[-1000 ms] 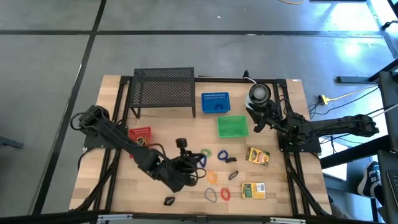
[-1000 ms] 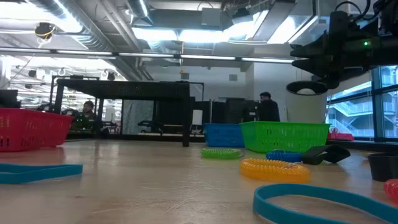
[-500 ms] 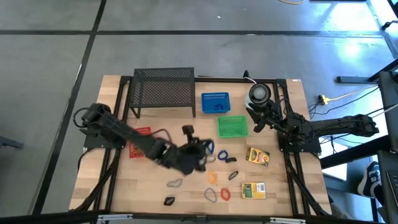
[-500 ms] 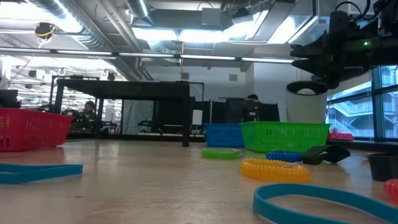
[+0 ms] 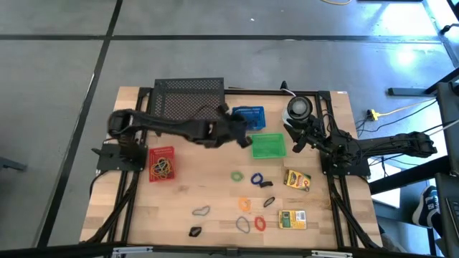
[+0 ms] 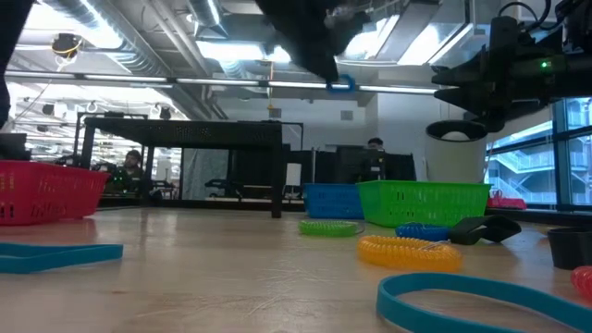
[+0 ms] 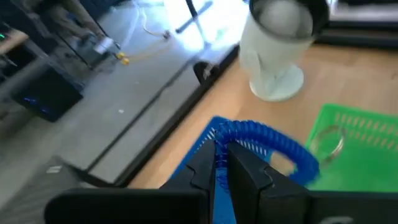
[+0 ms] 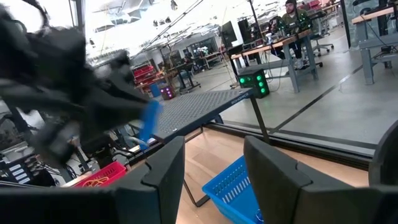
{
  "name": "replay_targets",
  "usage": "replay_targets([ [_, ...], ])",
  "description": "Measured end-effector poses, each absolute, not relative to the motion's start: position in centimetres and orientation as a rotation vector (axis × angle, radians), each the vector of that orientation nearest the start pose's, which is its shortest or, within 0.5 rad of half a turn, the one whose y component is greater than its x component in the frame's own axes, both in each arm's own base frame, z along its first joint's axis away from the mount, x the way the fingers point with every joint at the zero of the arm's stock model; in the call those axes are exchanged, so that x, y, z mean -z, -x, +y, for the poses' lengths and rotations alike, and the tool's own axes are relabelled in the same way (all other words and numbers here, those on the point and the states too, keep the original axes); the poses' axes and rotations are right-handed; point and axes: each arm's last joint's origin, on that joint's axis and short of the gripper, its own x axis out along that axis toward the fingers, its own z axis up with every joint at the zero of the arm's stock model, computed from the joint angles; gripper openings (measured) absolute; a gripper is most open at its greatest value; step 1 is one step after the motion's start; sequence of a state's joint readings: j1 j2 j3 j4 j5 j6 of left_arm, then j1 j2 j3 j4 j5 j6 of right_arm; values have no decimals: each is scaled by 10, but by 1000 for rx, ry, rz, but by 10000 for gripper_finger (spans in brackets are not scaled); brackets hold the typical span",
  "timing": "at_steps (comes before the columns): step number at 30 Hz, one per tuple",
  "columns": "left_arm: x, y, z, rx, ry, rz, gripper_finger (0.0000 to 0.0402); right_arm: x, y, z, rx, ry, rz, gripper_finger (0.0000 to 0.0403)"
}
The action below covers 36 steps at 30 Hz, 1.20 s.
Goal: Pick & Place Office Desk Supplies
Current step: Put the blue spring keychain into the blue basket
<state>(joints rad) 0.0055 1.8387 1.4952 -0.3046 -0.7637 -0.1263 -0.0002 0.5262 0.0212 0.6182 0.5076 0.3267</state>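
A blue coiled loop (image 7: 267, 140) is pinched in the nearly closed left hand (image 7: 222, 163), held above the blue basket (image 5: 248, 118). The right hand (image 8: 211, 163), beside that basket, is seen parted and empty.

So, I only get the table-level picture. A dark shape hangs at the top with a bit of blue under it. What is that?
Observer: That is the left pincer, shut on a blue coiled loop.
Operator: Where over the table is it?
Observer: Seen from above, it is at the blue basket, next to the green basket.
Operator: And the other arm?
Observer: The right pincer waits open at the table's right side, near the round grey-white object.
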Motion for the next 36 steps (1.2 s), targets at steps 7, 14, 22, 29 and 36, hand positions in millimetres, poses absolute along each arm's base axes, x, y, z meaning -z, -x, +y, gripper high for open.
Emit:
replay_targets([
  [7, -222, -443, 66, -786, -192, 613, 24, -181, -128, -14, 485, -348, -193, 166],
  [14, -189, -450, 85, -787, -195, 677, 24, -181, -128, -14, 486, -348, -193, 166],
  [22, -184, -451, 82, -751, -281, 724, 24, -180, -128, -14, 485, -348, -193, 166],
  [29, -182, -450, 78, -710, -361, 788, 24, -181, -128, -14, 485, -348, -193, 166],
  [36, -182, -449, 79, -705, -407, 810, 27, -180, -128, -14, 485, -348, -193, 166],
])
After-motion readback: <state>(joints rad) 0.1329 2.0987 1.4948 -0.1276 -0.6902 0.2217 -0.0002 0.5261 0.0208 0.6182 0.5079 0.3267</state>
